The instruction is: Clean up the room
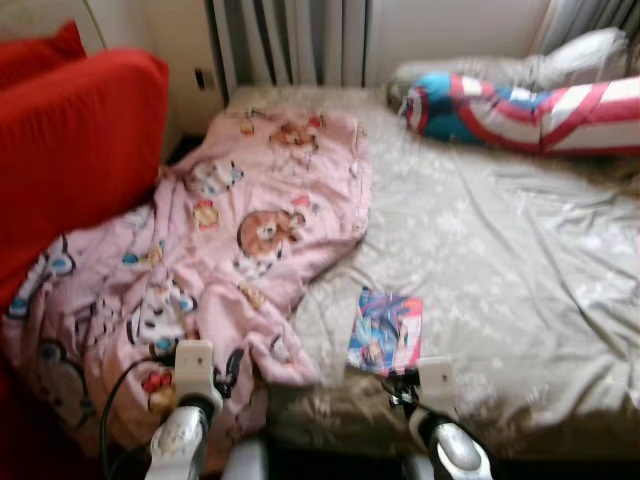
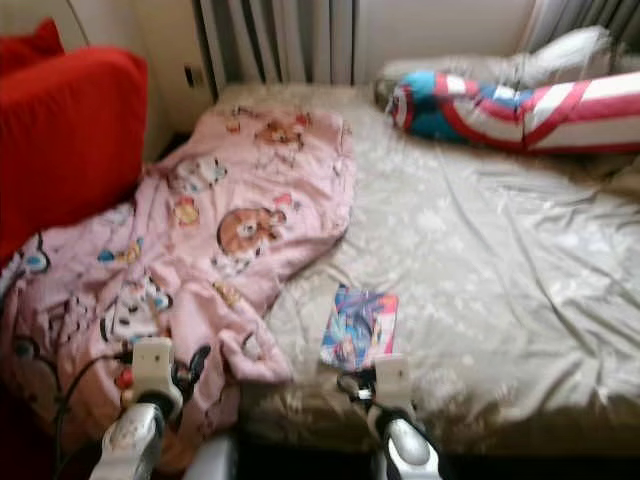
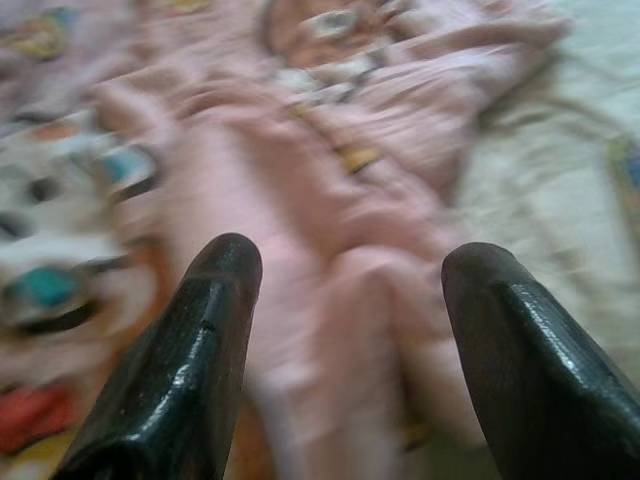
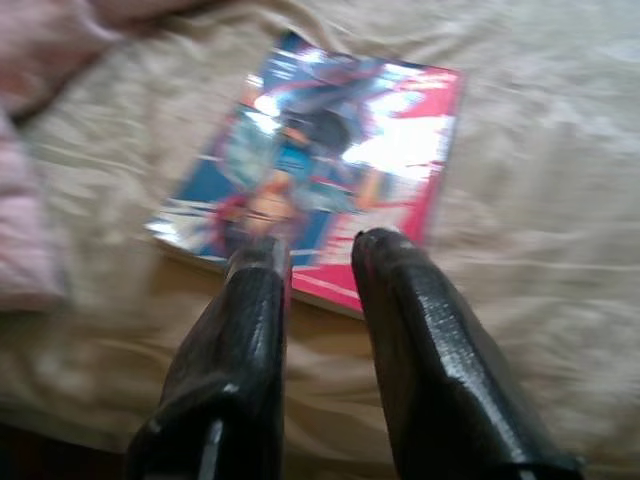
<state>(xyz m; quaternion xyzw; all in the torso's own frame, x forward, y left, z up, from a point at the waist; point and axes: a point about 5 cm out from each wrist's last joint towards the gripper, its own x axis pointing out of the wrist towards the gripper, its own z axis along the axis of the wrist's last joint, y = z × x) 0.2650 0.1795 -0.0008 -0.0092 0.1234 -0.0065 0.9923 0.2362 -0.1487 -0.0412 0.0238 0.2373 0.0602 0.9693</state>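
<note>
Currently, in the head views, you see little tidied: a crumpled pink cartoon-print blanket (image 1: 215, 270) sprawls over the bed (image 1: 520, 270), a glossy flat magazine (image 1: 385, 332) lies near the front edge, and a striped pillow (image 1: 530, 110) rests at the head. In the left wrist view, the left claw (image 3: 345, 290) hovers spread wide above the soft blanket. In the right wrist view, the right claw (image 4: 320, 250) points at the magazine, fingers narrowly apart, gripping nothing.

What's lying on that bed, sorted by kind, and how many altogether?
Blankets: 1, the pink cartoon blanket
Books: 1, the glossy book
Pillows: 2, the striped pillow and the white pillow behind it
Total: 4
</note>
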